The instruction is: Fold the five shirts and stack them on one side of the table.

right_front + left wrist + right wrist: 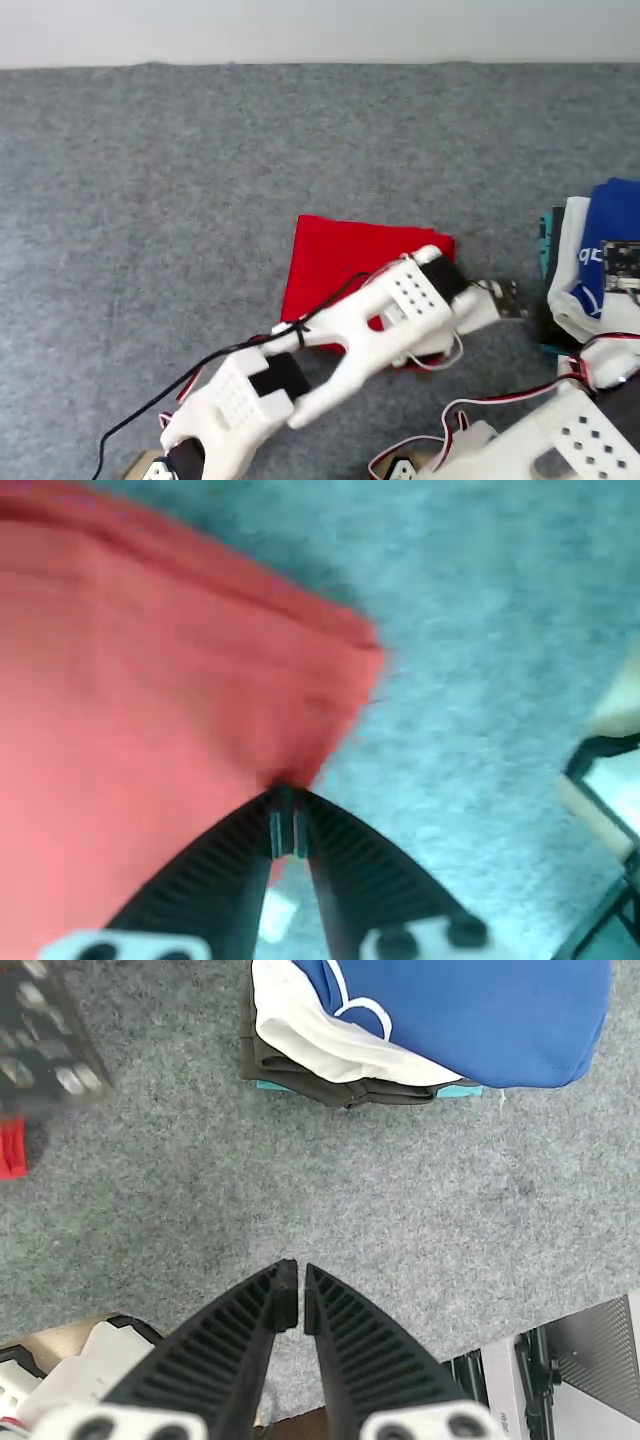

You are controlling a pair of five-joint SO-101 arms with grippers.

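A folded red shirt (340,260) lies on the grey table at the middle. The left arm (390,310) stretches over its near right part. In the left wrist view my left gripper (285,825) is shut on the red shirt (150,710), at an edge near a corner, and the cloth puckers toward the tips. A stack of folded shirts (590,260) sits at the table's right edge, with a blue shirt (480,1010) on top and white, black and teal ones below. My right gripper (294,1300) is shut on nothing, above bare table short of that stack.
The grey felt table (150,200) is open to the left and at the back. The right arm (560,440) stands at the front right corner. Its cables (600,360) loop close to the stack. A table edge and stand parts (560,1370) lie beside the right gripper.
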